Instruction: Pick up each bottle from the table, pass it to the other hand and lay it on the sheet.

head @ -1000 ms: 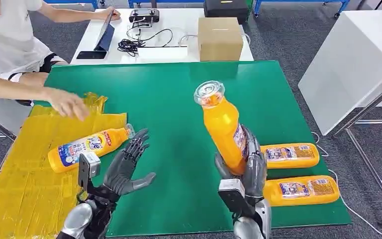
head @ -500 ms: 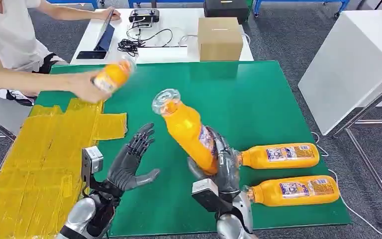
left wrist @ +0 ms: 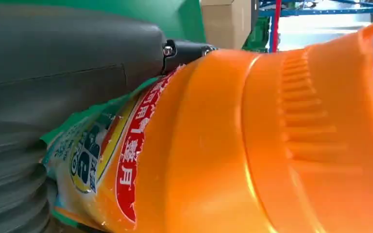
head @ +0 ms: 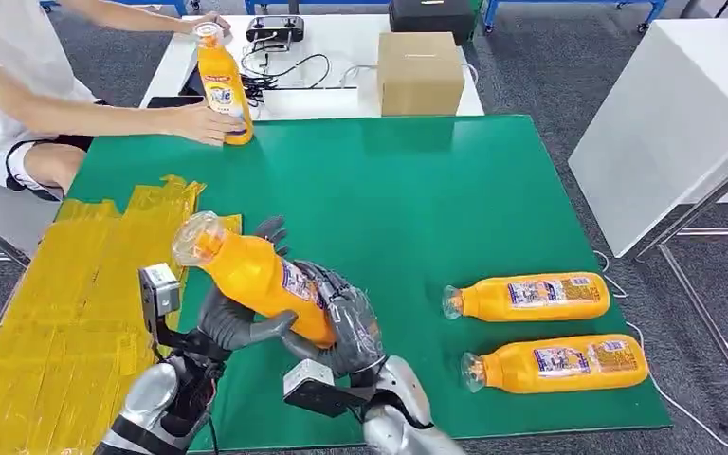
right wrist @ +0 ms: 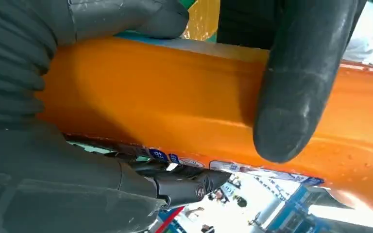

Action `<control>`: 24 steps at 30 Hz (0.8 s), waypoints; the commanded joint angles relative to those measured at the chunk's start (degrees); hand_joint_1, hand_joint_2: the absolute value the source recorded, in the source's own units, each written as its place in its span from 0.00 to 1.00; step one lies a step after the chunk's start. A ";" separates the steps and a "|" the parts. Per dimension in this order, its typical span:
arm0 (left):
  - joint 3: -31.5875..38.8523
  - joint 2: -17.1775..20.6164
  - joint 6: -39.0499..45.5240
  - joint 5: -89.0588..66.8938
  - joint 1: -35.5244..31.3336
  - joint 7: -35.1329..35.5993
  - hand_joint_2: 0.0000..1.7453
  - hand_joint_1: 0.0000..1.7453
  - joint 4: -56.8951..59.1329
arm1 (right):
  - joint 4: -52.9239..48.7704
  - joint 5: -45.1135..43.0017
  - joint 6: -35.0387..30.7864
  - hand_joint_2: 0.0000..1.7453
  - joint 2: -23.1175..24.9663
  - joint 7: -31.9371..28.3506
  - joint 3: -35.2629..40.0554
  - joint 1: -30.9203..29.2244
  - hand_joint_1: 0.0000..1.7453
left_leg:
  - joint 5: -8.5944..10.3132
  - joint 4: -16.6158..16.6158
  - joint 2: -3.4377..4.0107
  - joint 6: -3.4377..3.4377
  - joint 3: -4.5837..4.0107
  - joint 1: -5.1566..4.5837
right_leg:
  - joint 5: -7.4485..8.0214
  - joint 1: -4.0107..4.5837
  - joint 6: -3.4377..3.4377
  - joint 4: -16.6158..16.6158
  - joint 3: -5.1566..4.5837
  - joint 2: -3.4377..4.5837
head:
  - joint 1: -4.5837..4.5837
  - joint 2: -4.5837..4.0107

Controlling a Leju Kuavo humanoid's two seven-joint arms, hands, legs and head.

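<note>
- The green-covered worktop (head: 417, 190) carries everything, with a crinkled yellow plastic sheet (head: 57, 313) laid over its left edge and front-left corner.
- A brown cardboard box (head: 419, 73) sits on a white table (head: 341, 43) just beyond the worktop's far edge.
- A person's hand (head: 197, 121) holds an upright orange plastic bottle with a printed label (head: 221, 85) at the far-left corner of the worktop.
- Two more orange plastic bottles lie on their sides near the right edge: the farther lying bottle (head: 531, 297) and the nearer lying bottle (head: 555, 366), both with caps pointing left, close but apart.
- A fourth orange plastic bottle, the held bottle (head: 256, 278), is tilted in the air above the front-left part of the worktop, its clear cap pointing toward the sheet.
- The right hand (head: 346, 322) grips the held bottle around its lower body; the right wrist view shows its fingers (right wrist: 296, 82) wrapped over the orange plastic.
- The left hand (head: 237, 327) cups the same bottle from below, thumb against it; whether it truly grips I cannot tell.
</note>
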 commanded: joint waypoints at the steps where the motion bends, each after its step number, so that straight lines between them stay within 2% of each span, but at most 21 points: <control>1: -1.10 0.55 0.20 1.53 -4.53 -0.24 1.00 0.00 4.11 | 9.42 0.08 4.93 1.00 -1.29 -0.88 11.63 -4.10 1.00 | -0.02 -0.05 -0.04 -0.05 0.17 0.05 | -0.02 0.06 -0.01 -0.10 0.21 -0.07 | 0.00 0.00; 5: -0.80 0.02 0.06 2.66 -5.21 -0.80 1.00 0.00 4.59 | 9.76 -0.87 7.59 1.00 -1.83 -1.47 13.01 -4.66 1.00 | -0.01 -0.06 -0.13 -0.05 0.15 0.05 | -0.04 0.04 -0.01 -0.11 0.21 -0.15 | 0.00 0.00; 9: 0.47 -1.22 1.12 4.22 -4.66 -1.90 1.00 0.00 3.78 | 10.07 -0.85 7.32 1.00 -1.82 -1.27 12.86 -4.61 1.00 | -0.01 -0.05 -0.16 -0.04 0.12 0.07 | -0.05 0.04 0.00 -0.12 0.17 -0.19 | -0.02 0.00; 10: 1.03 -1.75 2.10 4.93 -4.33 -2.27 1.00 1.00 3.18 | 10.19 -0.83 7.09 1.00 -1.86 -1.12 12.68 -4.59 1.00 | -0.06 -0.04 -0.15 -0.05 0.19 0.08 | -0.08 0.06 0.01 -0.13 0.25 -0.18 | 0.00 0.00; 14: 3.01 -2.61 5.39 6.85 -3.27 -2.94 1.00 1.00 1.86 | 9.49 -0.69 4.81 1.00 -2.18 -0.27 10.74 -3.68 1.00 | -0.03 -0.04 -0.13 -0.03 0.15 0.08 | -0.07 0.05 0.02 -0.14 0.20 -0.22 | 0.00 0.00; 15: 3.50 -2.67 6.41 7.06 -2.89 -3.20 1.00 1.00 1.32 | 8.59 -0.56 3.02 1.00 -2.35 -0.32 9.56 -3.04 0.73 | -0.06 -0.04 -0.16 -0.04 0.21 0.11 | -0.09 0.08 0.02 -0.17 0.29 -0.26 | -0.02 0.00; 16: 3.78 -2.52 6.74 7.19 -2.56 -3.38 1.00 1.00 0.90 | 7.86 -0.57 2.01 1.00 -2.54 -0.71 8.85 -2.57 0.00 | -0.02 -0.03 -0.12 -0.03 0.11 0.07 | -0.06 0.05 0.02 -0.12 0.15 -0.23 | -0.02 0.00; 17: 4.18 -2.51 7.20 7.27 -2.22 -3.59 1.00 1.00 0.57 | 6.86 -0.66 1.28 0.00 -2.70 -0.36 7.80 -2.01 0.00 | -0.05 -0.02 -0.16 -0.04 0.16 0.10 | -0.09 0.07 0.02 -0.14 0.23 -0.27 | -0.02 0.00; 19: 5.00 -2.61 8.04 7.30 -1.57 -4.02 1.00 1.00 -0.16 | 4.94 -0.79 0.21 0.00 -2.95 0.20 5.89 -1.04 0.00 | -0.08 -0.04 -0.17 -0.06 0.27 0.12 | -0.12 0.09 0.03 -0.19 0.36 -0.30 | 0.00 0.00; 20: 5.29 -2.60 8.22 7.35 -1.37 -4.08 1.00 1.00 -0.34 | 4.04 -1.14 -0.26 1.00 -3.03 0.39 4.89 -0.62 0.00 | -0.02 -0.03 -0.14 -0.03 0.05 0.07 | -0.05 0.04 0.01 -0.11 0.11 -0.20 | 0.02 0.00; 24: 6.01 -3.02 9.10 7.40 -1.26 -4.39 1.00 1.00 -0.18 | 2.45 -1.30 -1.48 1.00 -2.96 0.40 2.85 0.09 0.00 | -0.07 0.01 -0.05 -0.06 0.10 0.10 | -0.08 0.08 0.01 -0.09 0.16 -0.16 | 0.02 0.00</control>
